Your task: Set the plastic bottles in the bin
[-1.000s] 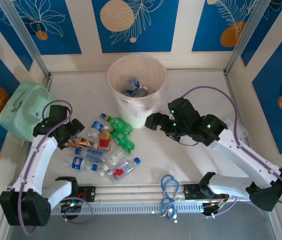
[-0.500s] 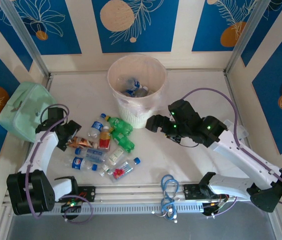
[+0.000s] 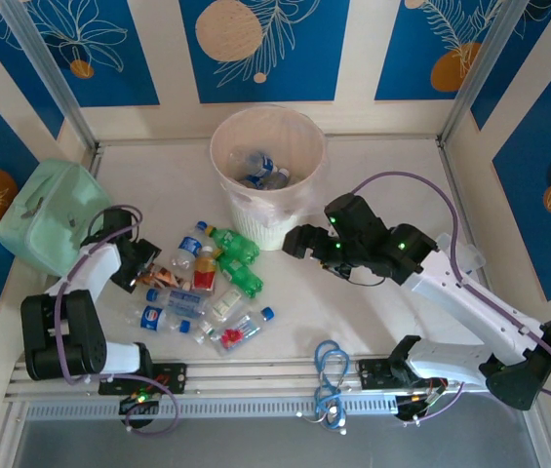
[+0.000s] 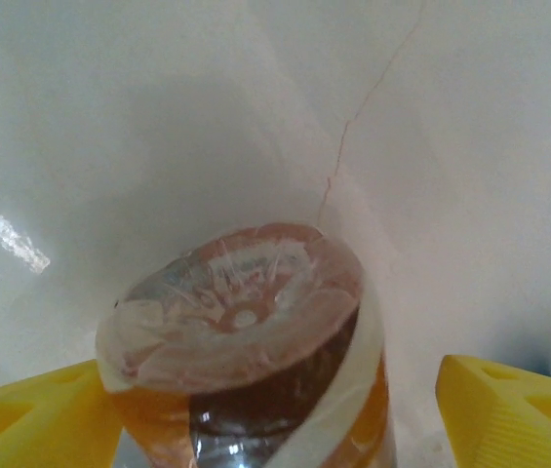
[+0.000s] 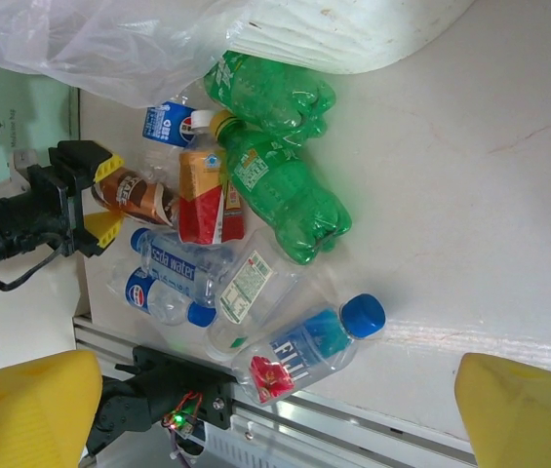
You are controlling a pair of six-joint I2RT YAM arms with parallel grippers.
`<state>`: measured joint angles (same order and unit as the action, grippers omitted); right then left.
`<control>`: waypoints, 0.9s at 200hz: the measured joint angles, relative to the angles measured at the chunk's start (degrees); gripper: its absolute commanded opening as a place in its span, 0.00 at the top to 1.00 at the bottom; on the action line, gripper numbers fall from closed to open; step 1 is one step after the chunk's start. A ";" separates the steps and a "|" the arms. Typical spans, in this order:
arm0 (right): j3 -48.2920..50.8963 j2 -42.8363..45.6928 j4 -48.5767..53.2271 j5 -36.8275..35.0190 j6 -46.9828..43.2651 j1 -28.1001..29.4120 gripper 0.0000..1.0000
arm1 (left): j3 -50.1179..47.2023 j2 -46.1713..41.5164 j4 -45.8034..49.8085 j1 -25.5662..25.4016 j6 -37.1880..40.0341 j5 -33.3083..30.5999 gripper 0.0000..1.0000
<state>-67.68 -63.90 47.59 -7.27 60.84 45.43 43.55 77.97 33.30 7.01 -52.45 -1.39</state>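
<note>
L gripper low at heap's left edge, yellow fingers astride lying brown-orange plastic bottle, gap one side, not clamped. R gripper spread wide, empty, just beside tall round cream-white plastic bin. Heap of small plastic bottles on white table btwn arms; few more in bin.

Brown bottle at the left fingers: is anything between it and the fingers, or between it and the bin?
Nothing sits between the left fingers and the brown bottle; it lies between them. Toward the bin, a blue-capped bottle and green bottles lie in the way, so it probably needs lifting over them and the rim.
</note>
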 measured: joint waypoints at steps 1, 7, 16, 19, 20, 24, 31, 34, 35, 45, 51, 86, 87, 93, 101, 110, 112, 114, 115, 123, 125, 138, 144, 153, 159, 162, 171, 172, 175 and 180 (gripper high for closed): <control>0.00 0.00 0.00 0.00 -0.02 0.00 0.08 | 0.00 0.07 -0.02 0.00 -0.02 -0.02 0.21; 0.00 -0.11 0.00 0.02 -0.02 0.00 0.08 | 0.00 0.66 -0.26 0.00 0.22 -0.17 0.23; 0.00 -0.24 0.00 0.13 -0.04 0.00 0.09 | 0.00 1.53 -0.50 0.00 0.24 -0.39 0.25; 0.00 -0.33 0.02 0.15 -0.02 0.00 0.09 | 0.00 1.79 -0.59 0.00 0.42 -0.37 0.25; -0.02 -0.33 0.02 0.17 -0.02 0.00 0.10 | 0.00 1.84 -0.61 0.00 0.44 -0.37 0.25; -0.02 -0.42 0.00 0.17 -0.02 0.00 0.10 | 0.00 2.14 -0.79 0.00 0.42 -0.39 0.27; -0.02 -0.55 0.00 0.17 -0.02 0.00 0.10 | 0.00 2.43 -0.96 0.00 0.46 -0.42 0.28; -0.02 -0.61 0.02 0.17 -0.02 0.00 0.10 | 0.00 2.49 -1.01 0.00 0.42 -0.44 0.29; -0.02 -0.66 0.02 0.17 -0.04 0.00 0.10 | 0.00 2.49 -1.03 0.00 0.39 -0.44 0.29; -0.02 -0.85 0.02 0.17 -0.02 0.00 0.11 | 0.00 2.47 -1.20 0.00 0.46 -0.48 0.32; -0.02 -0.96 0.04 0.17 -0.04 0.00 0.11 | 0.00 2.47 -1.38 0.00 0.46 -0.52 0.33; -0.33 -0.96 0.09 0.15 -0.35 0.00 0.12 | 0.00 1.44 -1.36 0.00 0.85 -0.37 0.37; -0.35 -0.96 0.09 0.15 -0.37 0.00 0.12 | 0.00 1.38 -1.33 0.00 0.85 -0.35 0.37; -0.55 -0.96 0.07 0.13 -0.55 0.13 0.12 | 0.00 0.57 -1.27 0.00 0.87 -0.28 0.38; -0.96 -0.96 0.07 0.09 -0.92 0.35 0.12 | 0.11 -0.72 -1.09 0.00 0.85 -0.13 0.39; -1.66 -1.01 0.09 0.04 -1.40 0.87 0.12 | 0.57 -2.36 -0.70 0.00 0.83 0.13 0.39; -1.84 -1.03 0.11 -0.02 -1.53 1.03 0.12 | 0.74 -2.67 -0.55 0.00 0.83 0.28 0.39; -2.08 -1.07 0.09 -0.04 -1.55 1.16 0.13 | 0.87 -2.91 -0.48 0.00 0.83 0.28 0.39; -2.14 -1.07 0.11 -0.04 -1.62 1.20 0.13 | 1.05 -3.19 -0.33 0.00 0.81 0.33 0.39; -3.15 -1.29 0.13 -0.04 -2.27 1.84 0.13 | 2.08 -4.55 0.22 0.00 0.81 0.79 0.40; -3.41 -1.38 0.13 -0.09 -2.43 1.99 0.13 | 2.36 -4.83 0.42 0.00 0.81 1.01 0.40; -5.16 -1.99 0.07 -0.17 -3.48 2.97 0.13 | 4.52 -7.32 0.92 0.00 0.35 2.10 0.41; -5.95 -2.34 0.00 -0.26 -3.98 3.43 0.13 | 5.49 -8.50 1.09 0.00 -0.02 2.80 0.41; -7.17 -2.82 0.02 -0.33 -4.66 4.17 0.14 | 6.88 -10.49 1.07 0.00 -0.87 4.37 0.41; -7.98 -3.26 0.02 -0.31 -5.20 4.68 0.14 | 7.63 -11.80 0.85 0.00 -1.66 5.68 0.42; -8.35 -3.52 0.00 -0.26 -5.44 4.90 0.14 | 7.93 -12.46 0.61 0.00 -2.03 6.27 0.42; -9.60 -4.24 -0.04 -0.24 -6.25 5.51 0.14 | 8.68 -14.49 -0.35 -0.02 -3.56 8.66 0.42; -9.68 -4.28 -0.04 -0.24 -6.27 5.55 0.14 | 8.72 -14.62 -0.46 -0.02 -3.72 8.87 0.42; -10.05 -4.52 -0.07 -0.22 -6.54 5.68 0.14 | 8.90 -15.21 -1.01 -0.04 -4.24 9.68 0.43; -10.71 -4.92 -0.07 -0.07 -6.93 5.88 0.14 | 9.14 -16.11 -2.03 -0.11 -5.20 11.17 0.43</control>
<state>-78.39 -68.82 47.53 -7.33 53.91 51.31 52.69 61.87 31.27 6.90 -57.65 9.78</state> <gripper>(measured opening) 0.860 0.589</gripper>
